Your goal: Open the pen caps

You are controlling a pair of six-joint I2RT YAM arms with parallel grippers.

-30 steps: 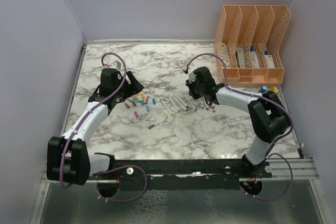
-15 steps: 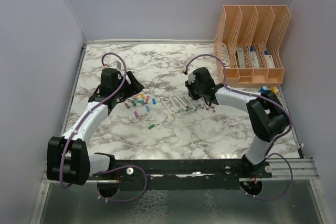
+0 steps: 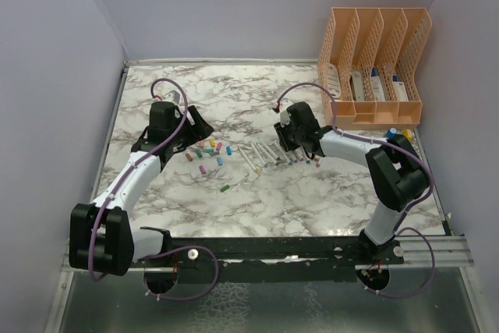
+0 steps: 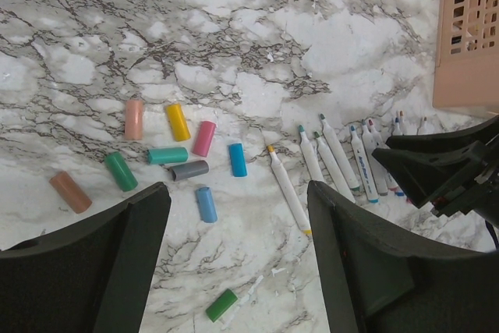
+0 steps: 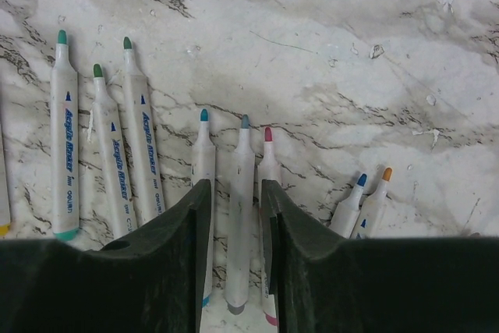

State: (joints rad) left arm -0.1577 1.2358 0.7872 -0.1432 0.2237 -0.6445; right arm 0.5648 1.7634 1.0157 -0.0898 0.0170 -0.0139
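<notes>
1. left pincer [image 4: 236, 196] – jaws wide apart, nothing between them, hanging over the loose caps [image 4: 168, 155].
2. caps lie off the pens in a loose cluster on the marble table [image 3: 257, 208], just left of the pen row: peach, yellow, pink, teal, grey, two blue, green, brown-orange.
3. one more green cap [image 4: 222, 304] sits apart from the cluster, toward the near edge. there's a small white bit touching it, can't tell what it is.
4. pens [image 4: 288, 189] lie flat side by side in a rough row mid-table, coloured tips bare.
5. right pincer [image 5: 235, 185] is low over that row, jaws narrow and straddling the grey-tipped pen [image 5: 240, 154]. a thin gap shows on each side, so it's not squeezed – the pen lies on the table in line with its neighbours.
6. blue-tipped pen [image 5: 203, 142] runs partly under one finger, pink-tipped pen [image 5: 268, 157] partly under the other.
7. peach file rack [image 3: 374, 60] stands at the far right corner, well apart from the caps.
</notes>
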